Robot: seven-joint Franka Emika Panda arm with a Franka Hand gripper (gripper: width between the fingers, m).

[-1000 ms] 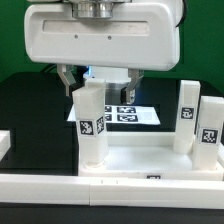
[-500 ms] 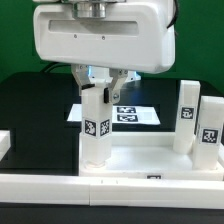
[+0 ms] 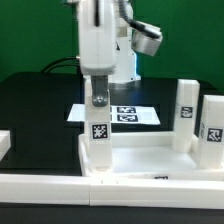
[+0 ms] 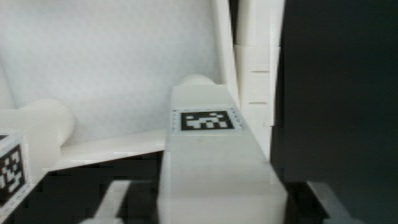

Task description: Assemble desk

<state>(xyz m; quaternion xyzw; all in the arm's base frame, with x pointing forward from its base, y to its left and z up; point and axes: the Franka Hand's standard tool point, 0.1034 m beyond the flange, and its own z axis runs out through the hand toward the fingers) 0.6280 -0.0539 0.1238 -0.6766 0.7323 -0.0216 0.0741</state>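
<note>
While your exterior view shows the gripper clamped on an upright leg standing at the panel's corner on the exterior view's left, your wrist view shows that leg's tagged side down the middle. Two more legs stand upright at the exterior view's right. Behind lies the marker board. Tags carry no readable writing.

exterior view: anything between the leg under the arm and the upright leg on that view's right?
Nothing stands between the gripped leg and the upright leg: only the desk panel's bare surface in front and, farther back, the marker board. Exterior view shows this.
</note>
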